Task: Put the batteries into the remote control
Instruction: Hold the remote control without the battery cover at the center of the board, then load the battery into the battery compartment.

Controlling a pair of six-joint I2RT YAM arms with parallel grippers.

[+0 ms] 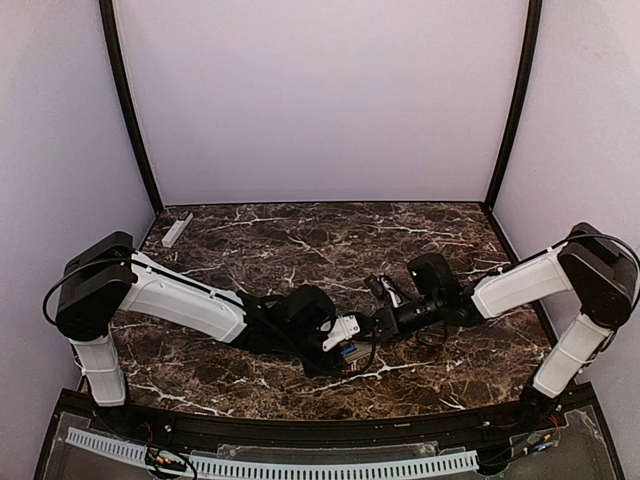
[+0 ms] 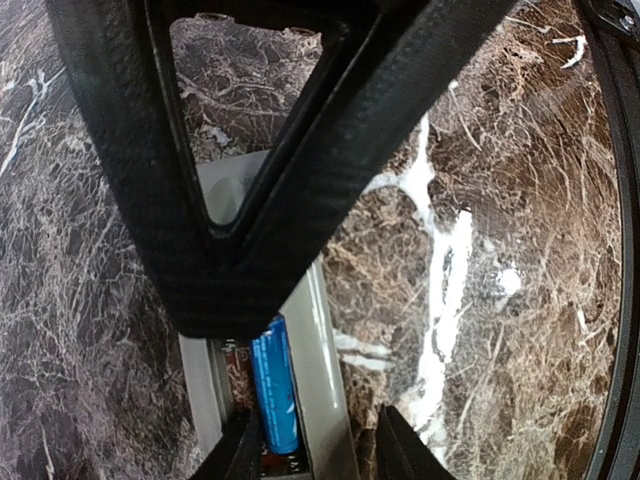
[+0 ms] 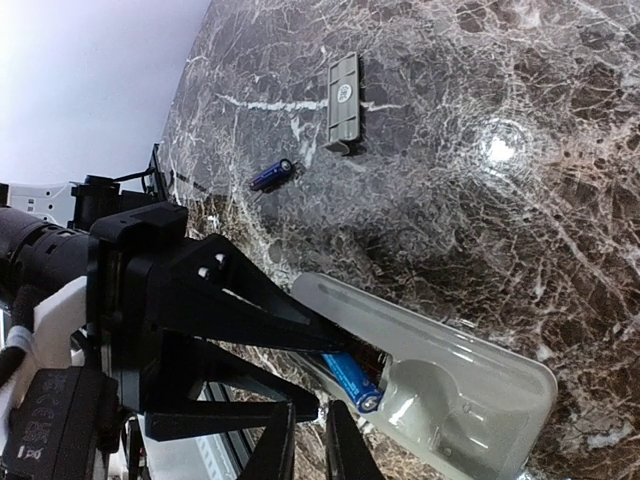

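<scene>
The white remote control point(image 3: 470, 385) lies face down with its battery bay open, and it also shows in the left wrist view point(image 2: 325, 340). One blue battery point(image 2: 273, 385) lies in the bay, also seen in the right wrist view point(image 3: 352, 379). A second blue battery point(image 3: 272, 174) lies loose on the table. My left gripper point(image 2: 320, 445) is open, one finger over the bay and the other outside the remote's side wall. My right gripper point(image 3: 312, 445) has its fingers nearly together and empty, its tip over the bay. In the top view the left gripper point(image 1: 338, 342) and right gripper point(image 1: 380, 322) meet at mid-table.
A grey battery cover point(image 3: 343, 103) lies on the marble table beyond the loose battery. A narrow pale grey bar point(image 1: 177, 229) lies at the far left back corner. Pale walls and black posts enclose the table point(image 1: 320, 240).
</scene>
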